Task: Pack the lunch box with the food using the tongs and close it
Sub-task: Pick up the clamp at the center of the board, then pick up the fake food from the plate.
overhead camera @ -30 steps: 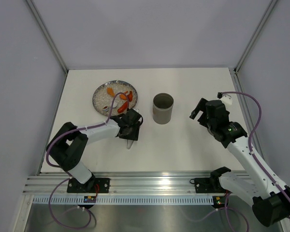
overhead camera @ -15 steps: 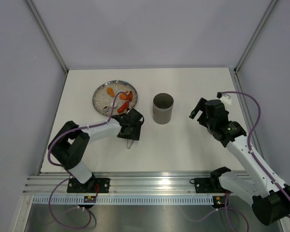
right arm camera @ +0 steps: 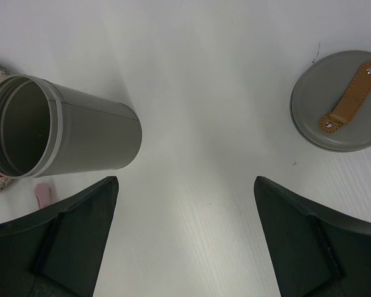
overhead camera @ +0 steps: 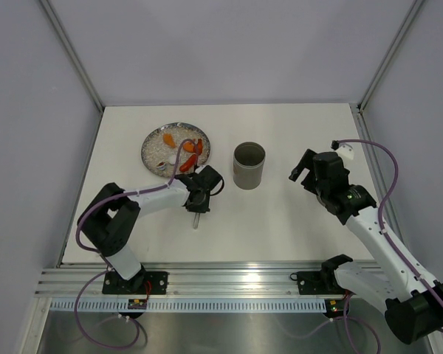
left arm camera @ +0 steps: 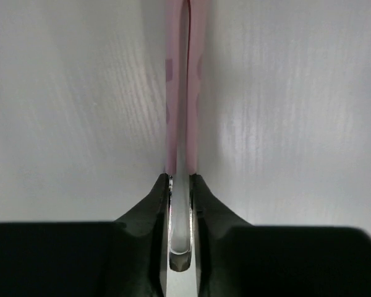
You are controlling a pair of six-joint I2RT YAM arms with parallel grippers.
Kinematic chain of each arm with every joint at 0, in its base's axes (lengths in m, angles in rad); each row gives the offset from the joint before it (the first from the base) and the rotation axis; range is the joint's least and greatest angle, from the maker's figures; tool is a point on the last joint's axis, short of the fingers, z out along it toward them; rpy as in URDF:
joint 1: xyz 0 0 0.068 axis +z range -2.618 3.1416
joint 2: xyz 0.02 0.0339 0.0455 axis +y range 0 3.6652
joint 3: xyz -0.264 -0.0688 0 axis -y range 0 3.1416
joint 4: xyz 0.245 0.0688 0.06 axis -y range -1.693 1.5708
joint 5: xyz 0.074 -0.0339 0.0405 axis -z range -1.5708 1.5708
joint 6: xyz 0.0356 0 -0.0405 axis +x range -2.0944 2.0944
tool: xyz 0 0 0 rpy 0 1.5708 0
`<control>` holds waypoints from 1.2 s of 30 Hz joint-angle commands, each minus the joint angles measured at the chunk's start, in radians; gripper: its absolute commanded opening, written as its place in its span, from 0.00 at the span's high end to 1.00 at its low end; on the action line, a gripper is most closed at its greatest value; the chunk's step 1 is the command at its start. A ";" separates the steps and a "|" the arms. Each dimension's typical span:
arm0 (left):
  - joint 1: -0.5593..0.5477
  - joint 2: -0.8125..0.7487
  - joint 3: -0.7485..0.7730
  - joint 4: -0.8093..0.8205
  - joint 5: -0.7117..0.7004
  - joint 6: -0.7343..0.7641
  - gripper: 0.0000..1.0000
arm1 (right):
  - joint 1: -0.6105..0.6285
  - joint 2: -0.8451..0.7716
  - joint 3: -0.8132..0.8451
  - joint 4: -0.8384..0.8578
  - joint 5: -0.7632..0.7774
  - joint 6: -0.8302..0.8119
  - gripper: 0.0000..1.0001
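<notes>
Left wrist view: pale pink tongs point(left arm camera: 182, 93) run up the frame's centre on the white table, long axis vertical, arms pinched together by the left gripper point(left arm camera: 180, 184), jaws narrow; right gripper point(right arm camera: 182, 185) has jaws wide apart.

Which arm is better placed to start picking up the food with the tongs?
Left: the left gripper is shut on the tongs beside the plate holding the food; the right gripper hangs open, empty, beyond the lunch box.

Above the wide-spread right pincer point(right arm camera: 185, 185), the open lunch box point(right arm camera: 80, 133) sits left, a strap-handled grey lid point(right arm camera: 340, 102) right.
</notes>
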 commanded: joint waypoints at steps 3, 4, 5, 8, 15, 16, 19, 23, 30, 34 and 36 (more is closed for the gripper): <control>0.006 -0.106 0.094 -0.176 -0.126 0.029 1.00 | 0.004 -0.026 0.013 0.031 -0.008 0.006 0.01; 0.009 -0.120 0.123 -0.217 -0.151 0.038 1.00 | 0.004 -0.026 0.016 0.029 -0.009 0.006 0.00; 0.015 -0.133 0.139 -0.236 -0.156 0.054 1.00 | 0.004 -0.027 0.017 0.026 -0.009 0.006 0.01; 0.052 -0.182 0.195 -0.289 -0.136 0.092 1.00 | 0.004 -0.033 0.028 0.019 -0.009 0.005 0.01; 0.150 -0.182 0.361 -0.435 -0.137 0.209 0.92 | 0.005 -0.041 0.044 0.023 -0.016 -0.001 0.01; 0.169 -0.183 0.369 -0.446 -0.134 0.215 0.89 | 0.004 -0.043 0.044 0.026 -0.020 -0.004 0.01; 0.265 -0.179 0.399 -0.458 -0.081 0.239 0.88 | 0.005 -0.023 0.059 0.034 -0.063 -0.010 0.01; 0.356 -0.165 0.433 -0.473 -0.056 0.273 0.83 | 0.006 -0.006 0.074 0.049 -0.091 -0.010 0.01; 0.408 -0.073 0.468 -0.470 -0.003 0.298 0.77 | 0.005 -0.004 0.105 0.046 -0.135 -0.007 0.01; 0.422 -0.026 0.482 -0.457 0.019 0.298 0.74 | 0.004 -0.012 0.094 0.040 -0.132 -0.006 0.01; 0.422 -0.010 0.488 -0.452 0.030 0.293 0.66 | 0.004 -0.012 0.085 0.040 -0.131 -0.004 0.01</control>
